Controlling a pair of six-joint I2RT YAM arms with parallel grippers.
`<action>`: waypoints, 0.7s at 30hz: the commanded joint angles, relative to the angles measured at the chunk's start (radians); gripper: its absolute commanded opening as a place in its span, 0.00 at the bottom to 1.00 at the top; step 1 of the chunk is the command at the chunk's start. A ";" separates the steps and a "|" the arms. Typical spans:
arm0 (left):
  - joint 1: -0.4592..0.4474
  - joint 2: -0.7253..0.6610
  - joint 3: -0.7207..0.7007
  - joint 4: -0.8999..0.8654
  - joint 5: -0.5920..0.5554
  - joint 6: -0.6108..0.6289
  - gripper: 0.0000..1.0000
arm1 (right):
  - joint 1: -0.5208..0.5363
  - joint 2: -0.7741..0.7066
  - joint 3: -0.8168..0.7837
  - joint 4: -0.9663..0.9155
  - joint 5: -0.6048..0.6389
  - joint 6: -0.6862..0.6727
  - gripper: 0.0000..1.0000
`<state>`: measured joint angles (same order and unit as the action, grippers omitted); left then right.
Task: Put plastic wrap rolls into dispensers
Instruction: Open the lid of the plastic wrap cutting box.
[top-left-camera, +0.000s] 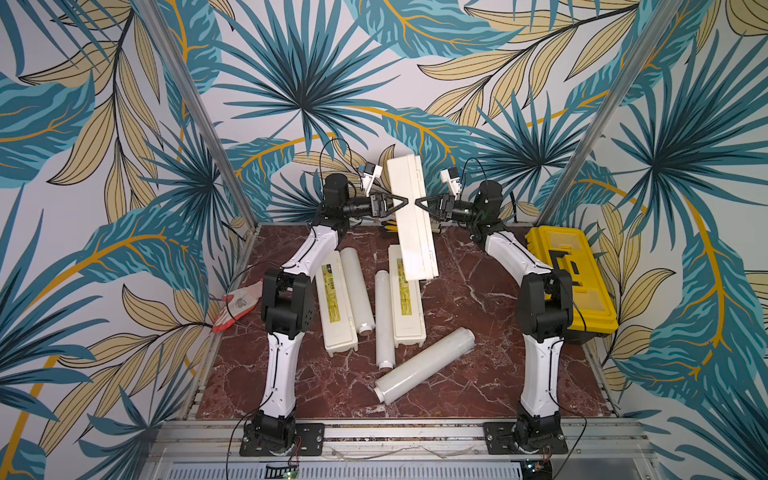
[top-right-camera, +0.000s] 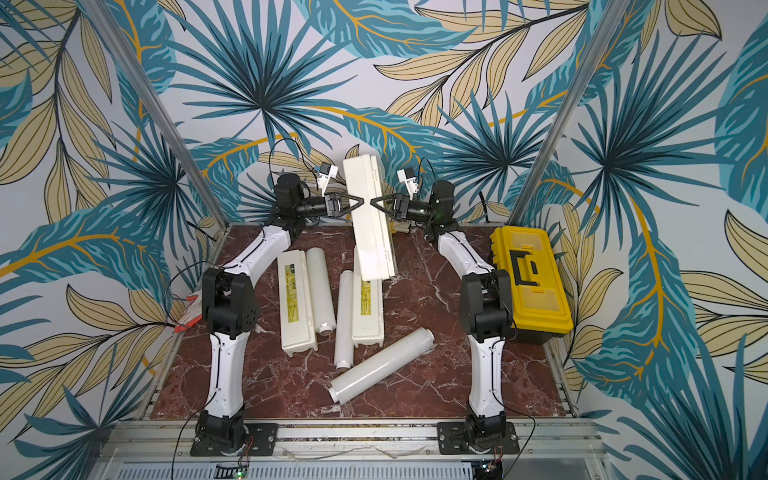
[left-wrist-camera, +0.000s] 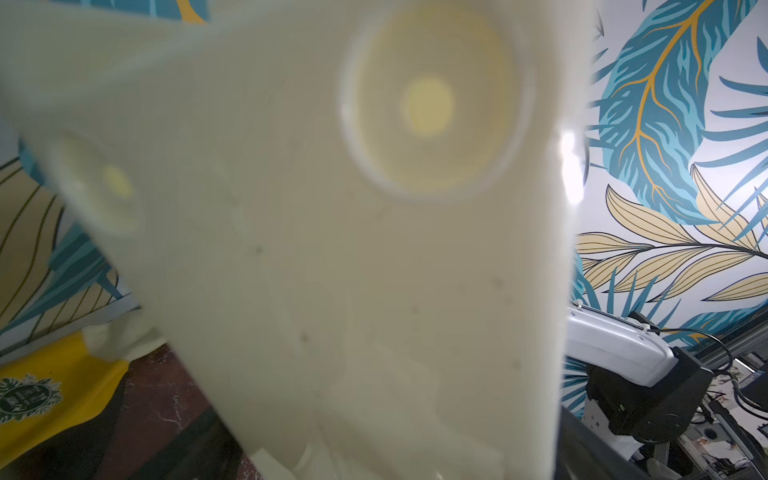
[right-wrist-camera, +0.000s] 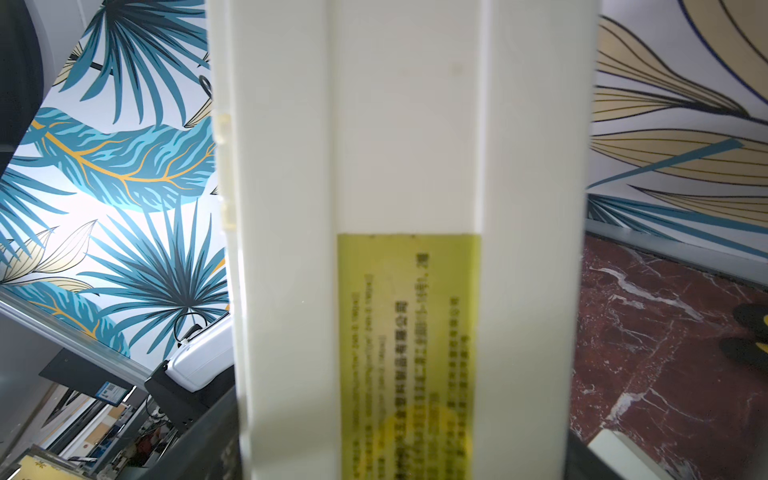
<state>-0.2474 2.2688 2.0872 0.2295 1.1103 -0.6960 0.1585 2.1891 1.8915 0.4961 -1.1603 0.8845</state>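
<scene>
**Item:** raised dispenser (top-left-camera: 417, 243), cream box, lid apparently shut, held on edge above the table (top-left-camera: 478, 365). Its near end shows over the centre dispenser (top-left-camera: 409, 320).

**Others, on the table:** left-side dispenser (top-left-camera: 334, 307). Far roll (top-left-camera: 356, 291) lies along its side, middle roll (top-left-camera: 383, 320) between the two boxes, and near roll (top-left-camera: 426, 365) aslant in front.

**Handling (judged):**
- The raised dispenser looks like a hollow, stiff shell, light and smooth-skinned.
- Its hinged lid may swing if the catch lets go.
- It is best taken mid-length across the narrow faces, as now.
- The rolls look slick and ready to roll away, and should be gripped round the middle.

**Hold:**
- The right fingers (top-left-camera: 420, 203) are clamped across the labelled lid side.
- The left fingers (top-left-camera: 401, 203) are spread wide at the base side; whether they grip or merely bracket the box cannot be told.

**Pose:** Both arms are reared up at the back of the table with elbows high. The wrists are turned inward and level, and the fingertips face each other across the box.
</scene>
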 joint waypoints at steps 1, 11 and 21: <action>-0.031 0.000 -0.024 0.062 0.026 0.001 1.00 | 0.026 0.015 -0.011 0.099 -0.032 0.076 0.60; -0.045 -0.006 -0.106 0.060 -0.141 -0.043 0.78 | 0.029 0.009 -0.017 0.031 -0.009 0.019 0.58; -0.062 -0.034 -0.173 0.002 -0.280 -0.037 0.94 | 0.035 0.022 -0.023 0.087 -0.021 0.072 0.57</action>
<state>-0.2695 2.2581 1.9587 0.2939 0.9916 -0.8085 0.1505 2.2299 1.8679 0.5095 -1.1671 0.9005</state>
